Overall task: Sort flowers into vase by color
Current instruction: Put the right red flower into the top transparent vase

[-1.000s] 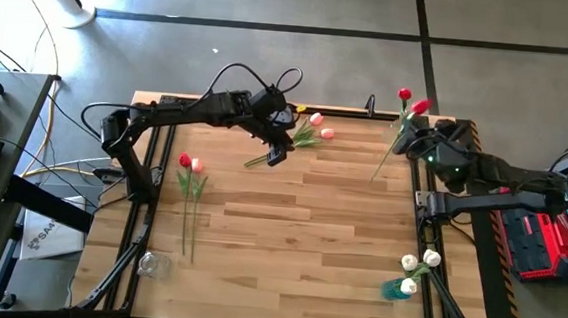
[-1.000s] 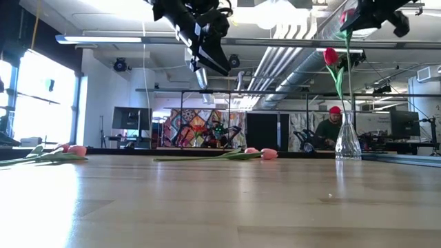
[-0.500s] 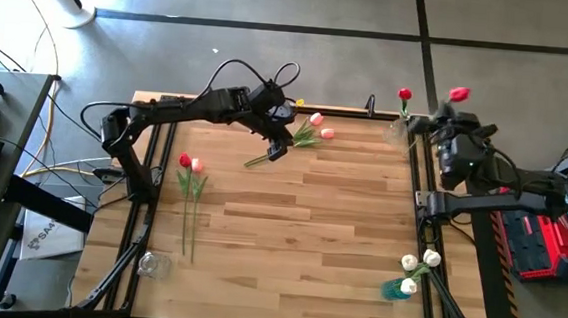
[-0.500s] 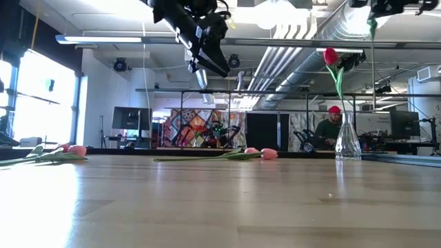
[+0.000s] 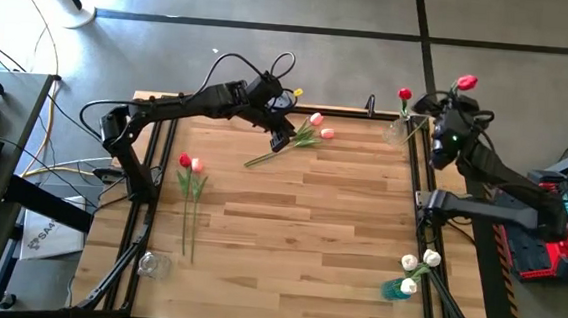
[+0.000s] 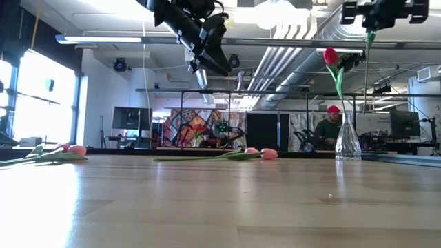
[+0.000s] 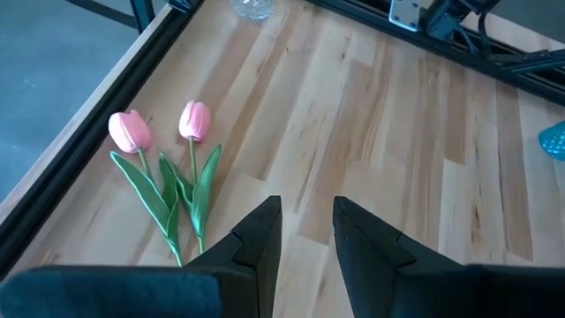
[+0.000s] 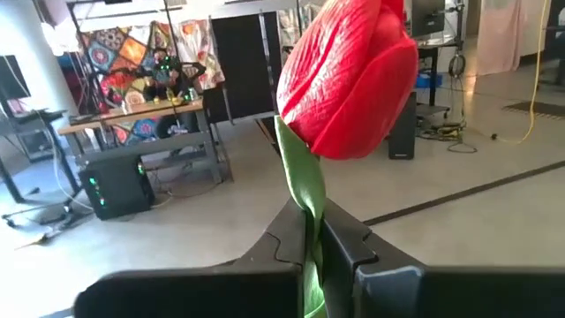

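In the high view, left of centre, two tulips, one red and one pink, lie on the counter, heads toward the top of the frame and stems running straight down it. An empty clear vase sits at lower left.

Above the upper middle hovers the left claw, its fingers a narrow gap apart and holding nothing. Just below it in the wrist view lie two pink tulips; overhead their heads point upper right and the stems slant to lower left.

At upper right a clear vase already holds one red tulip upright. Beside it, off the counter's edge, the right claw is closed on the stem of the red tulip just under the head, which stands upward with the stem hanging down.

At lower right, white tulips stand in a blue vase.

These flowers look light, with thin springy stems likely to bend or swing; gripping mid-stem or just below the head seems safest, never the soft head.
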Robot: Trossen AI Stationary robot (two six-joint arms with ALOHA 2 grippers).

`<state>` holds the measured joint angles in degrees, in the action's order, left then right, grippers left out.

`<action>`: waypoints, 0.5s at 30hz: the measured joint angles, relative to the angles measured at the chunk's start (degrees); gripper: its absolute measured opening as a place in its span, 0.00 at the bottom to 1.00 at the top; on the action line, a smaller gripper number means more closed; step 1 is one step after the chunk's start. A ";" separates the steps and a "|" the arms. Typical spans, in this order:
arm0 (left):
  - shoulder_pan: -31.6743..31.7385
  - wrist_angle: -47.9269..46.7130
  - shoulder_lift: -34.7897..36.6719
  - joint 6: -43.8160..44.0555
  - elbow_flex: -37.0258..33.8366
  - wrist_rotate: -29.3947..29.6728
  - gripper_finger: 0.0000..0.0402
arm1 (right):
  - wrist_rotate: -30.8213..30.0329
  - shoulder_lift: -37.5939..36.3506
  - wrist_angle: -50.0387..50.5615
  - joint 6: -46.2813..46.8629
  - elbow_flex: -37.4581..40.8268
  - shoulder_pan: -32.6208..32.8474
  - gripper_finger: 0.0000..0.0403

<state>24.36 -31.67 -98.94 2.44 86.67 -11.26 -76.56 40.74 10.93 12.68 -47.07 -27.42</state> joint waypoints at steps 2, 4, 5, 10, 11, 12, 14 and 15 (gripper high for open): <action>0.00 -0.09 0.00 0.39 0.00 -0.02 0.23 | 2.44 1.02 -5.05 -4.62 0.00 -2.64 0.00; 0.00 -0.13 0.00 0.50 0.00 -0.04 0.23 | 5.08 1.81 -11.26 -10.57 0.00 -5.37 0.00; 0.00 -0.14 0.00 0.50 0.00 -0.05 0.23 | 6.83 2.24 -14.29 -13.45 0.00 -6.83 0.00; 0.00 -0.14 0.00 0.52 0.00 -0.05 0.23 | 16.54 4.59 -24.74 -21.39 0.00 -13.92 0.00; 0.00 -0.14 0.00 0.52 0.00 -0.05 0.23 | 18.44 5.16 -25.50 -21.58 0.00 -15.38 0.00; 0.00 -0.14 0.00 0.50 0.00 -0.05 0.23 | 20.18 5.73 -25.71 -21.49 0.00 -16.75 0.00; 0.00 -0.16 0.00 0.50 0.00 -0.05 0.23 | 23.10 7.03 -25.65 -19.41 0.00 -19.10 0.00; 0.00 -0.18 0.00 0.52 0.00 -0.05 0.23 | 24.40 7.65 -25.46 -18.28 0.00 -19.94 0.00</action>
<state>24.36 -31.85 -98.94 2.96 86.67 -11.31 -52.15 48.39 -14.53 -5.60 -47.07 -47.36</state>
